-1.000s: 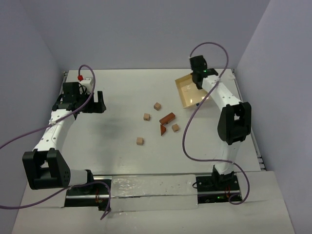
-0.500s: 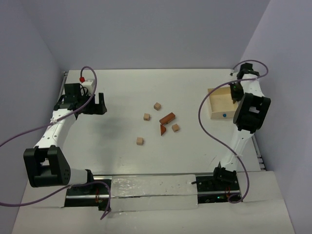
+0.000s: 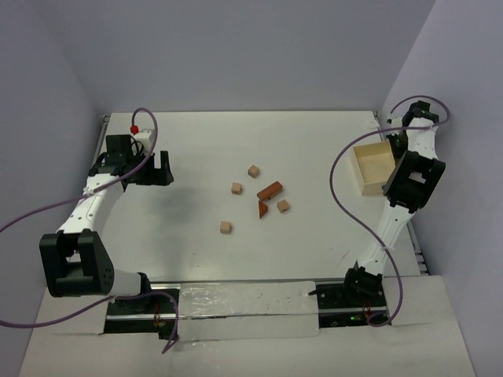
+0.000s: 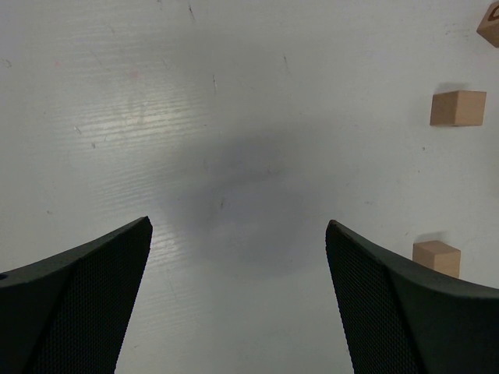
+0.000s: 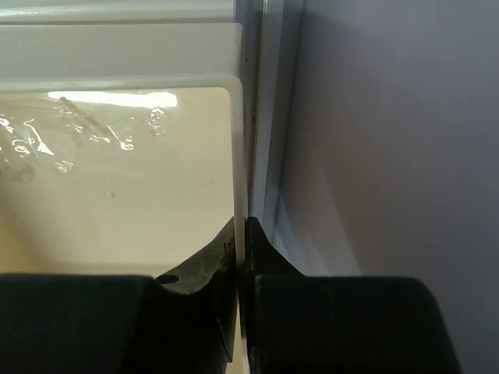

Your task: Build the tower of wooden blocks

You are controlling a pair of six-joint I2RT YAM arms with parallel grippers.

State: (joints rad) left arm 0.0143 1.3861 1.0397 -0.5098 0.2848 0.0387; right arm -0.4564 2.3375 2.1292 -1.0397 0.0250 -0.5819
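Note:
Several small wood blocks lie loose mid-table: tan cubes (image 3: 254,170), (image 3: 236,188), (image 3: 226,227), a browner cube (image 3: 283,206), a long reddish-brown block (image 3: 269,190) and a reddish-brown wedge (image 3: 262,209). No tower stands. My left gripper (image 3: 162,167) is open and empty over bare table, well left of the blocks; in its wrist view (image 4: 238,226) two tan cubes (image 4: 458,107), (image 4: 437,257) show at the right. My right gripper (image 3: 391,141) is at the far right edge; in its wrist view (image 5: 240,234) it is shut on the thin wall of the pale plastic box (image 5: 117,179).
The pale plastic box (image 3: 373,166) sits at the table's right edge, next to the side wall (image 5: 390,156). A white fitting with a red knob (image 3: 135,127) is at the back left. Purple cables loop from both arms.
My right arm has swung the box from the back middle-right out to the far right edge. The left arm and the blocks have hardly moved.

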